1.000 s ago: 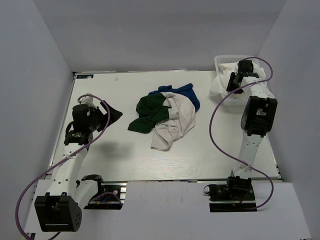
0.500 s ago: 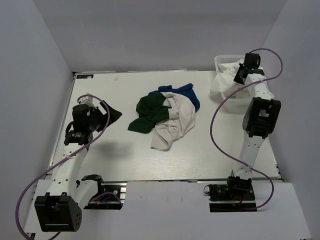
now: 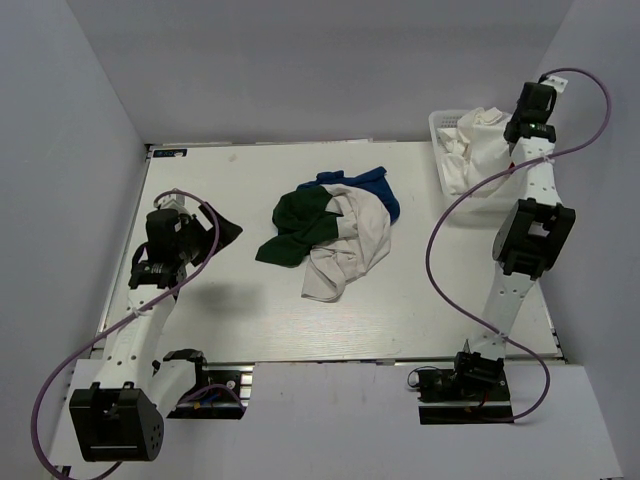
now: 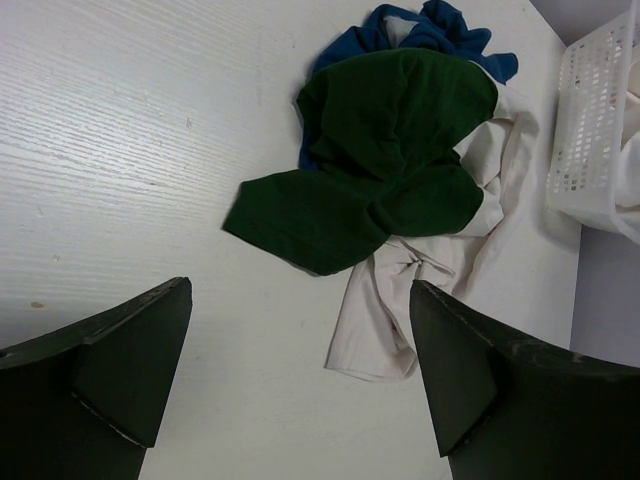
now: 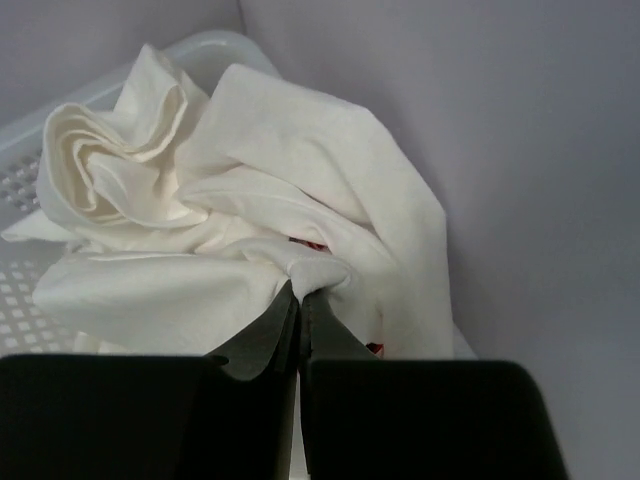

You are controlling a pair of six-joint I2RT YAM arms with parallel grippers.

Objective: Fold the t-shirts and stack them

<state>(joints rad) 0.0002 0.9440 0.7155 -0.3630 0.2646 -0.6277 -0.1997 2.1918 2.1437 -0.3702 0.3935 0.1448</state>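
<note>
Pinching a white t-shirt (image 5: 250,200), the right jaws hold it over the basket (image 3: 440,119), upper right. Left jaws hang wide apart.

The right tool (image 5: 298,292) has risen and moved back, drawing a white t-shirt (image 5: 250,170) up from the basket (image 3: 438,122).

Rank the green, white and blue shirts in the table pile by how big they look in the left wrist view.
1. Green shirt, lying on top.
2. White shirt, partly covered.
3. Blue shirt, mostly buried, so its real size may be bigger.
</note>
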